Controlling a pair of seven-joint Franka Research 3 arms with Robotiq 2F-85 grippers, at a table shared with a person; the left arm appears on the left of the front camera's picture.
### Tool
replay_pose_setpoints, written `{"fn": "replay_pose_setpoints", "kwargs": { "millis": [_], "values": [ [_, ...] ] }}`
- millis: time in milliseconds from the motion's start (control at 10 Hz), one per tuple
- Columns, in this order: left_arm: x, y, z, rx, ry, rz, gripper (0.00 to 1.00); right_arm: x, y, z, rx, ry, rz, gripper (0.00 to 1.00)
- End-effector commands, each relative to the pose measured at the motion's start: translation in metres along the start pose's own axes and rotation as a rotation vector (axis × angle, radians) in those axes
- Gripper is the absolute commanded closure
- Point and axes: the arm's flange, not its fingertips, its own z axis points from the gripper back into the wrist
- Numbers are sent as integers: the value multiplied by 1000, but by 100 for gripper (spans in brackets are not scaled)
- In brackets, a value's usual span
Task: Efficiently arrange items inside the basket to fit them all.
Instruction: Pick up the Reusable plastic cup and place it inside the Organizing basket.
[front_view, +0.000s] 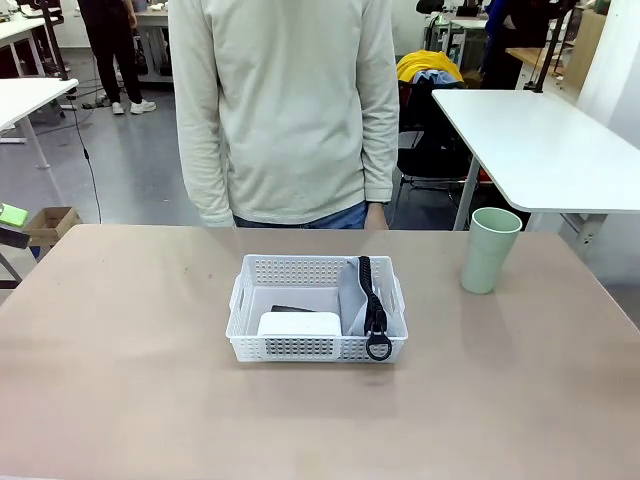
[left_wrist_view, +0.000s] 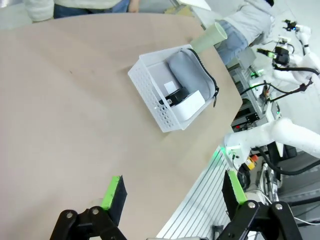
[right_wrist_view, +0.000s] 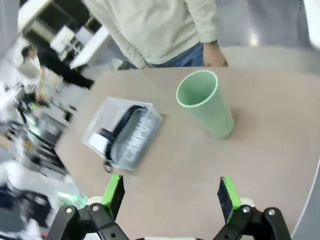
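Stapler (front_view: 292, 310): mostly hidden behind white block (front_view: 300, 324) in basket (front_view: 312, 263)
Pouch (front_view: 351, 300): upright beside block
Cup (front_view: 491, 250): outside basket, on bench (front_view: 120, 340)
Left pincer (left_wrist_view: 173, 191): released
Right pincer (right_wrist_view: 171, 196): released

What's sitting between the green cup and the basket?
Nothing. The front view shows bare table between the cup and the basket; the right wrist view shows the same.
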Motion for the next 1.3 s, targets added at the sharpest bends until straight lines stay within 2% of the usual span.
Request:
{"fn": "replay_pose_setpoints", "kwargs": {
  "millis": [0, 200, 300, 400, 500, 600, 700, 800, 1000, 1100, 1200],
  "values": [
    [-3, -2, 1, -4, -1, 0, 0, -43, 13, -36, -145, -225, 583, 0],
    [-3, -2, 1, -4, -1, 0, 0, -51, 21, -54, -150, -181, 630, 0],
    [-3, -2, 1, -4, -1, 0, 0, -50, 19, -58, -214, -140, 585, 0],
    [-3, -2, 1, -4, -1, 0, 0, 21, 6, -21, -100, -24, 492, 0],
    [-3, -2, 1, -4, -1, 0, 0, 21, 6, -21, -100, -24, 492, 0],
    [-3, -2, 1, -4, -1, 0, 0, 26, 3, -27, -149, -52, 578, 0],
    [-3, -2, 1, -4, -1, 0, 0, 26, 3, -46, -72, 40, 674, 0],
    [-3, -2, 1, -4, -1, 0, 0, 26, -8, -68, -35, 89, 699, 0],
    [-3, -2, 1, -4, -1, 0, 0, 19, -36, -103, 38, 157, 719, 0],
    [-3, -2, 1, -4, -1, 0, 0, 12, -52, -120, 11, 215, 703, 0],
    [-3, -2, 1, -4, -1, 0, 0, 4, -62, -138, 56, 216, 739, 0]
  ]
}}
